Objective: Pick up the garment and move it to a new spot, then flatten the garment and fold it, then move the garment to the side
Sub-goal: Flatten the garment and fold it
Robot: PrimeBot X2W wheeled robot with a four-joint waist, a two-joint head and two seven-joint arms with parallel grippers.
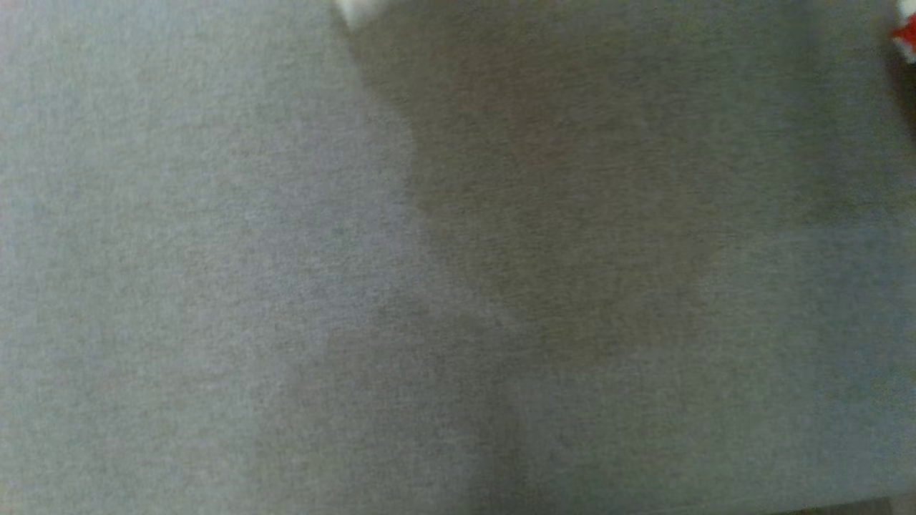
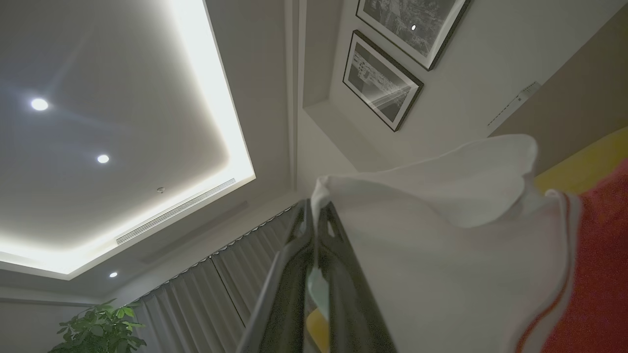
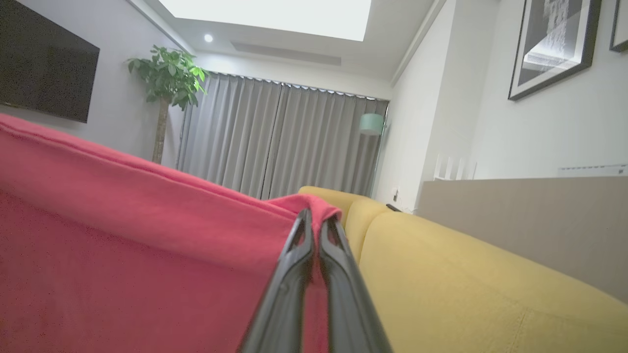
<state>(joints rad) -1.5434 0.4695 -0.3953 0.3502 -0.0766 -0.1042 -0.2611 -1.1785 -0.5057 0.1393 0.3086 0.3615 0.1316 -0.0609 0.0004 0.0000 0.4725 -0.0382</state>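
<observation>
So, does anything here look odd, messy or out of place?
Nothing looks damaged or spilled. The garment is held up, pinched by the left gripper and the right gripper, near a yellow sofa. The head view is just blurry.

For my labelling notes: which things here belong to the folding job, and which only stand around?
Job: red-and-white jersey; left fingers and right fingers, both shut on it.
Just around: yellow sofa, potted plant, television, curtains, framed pictures.
</observation>
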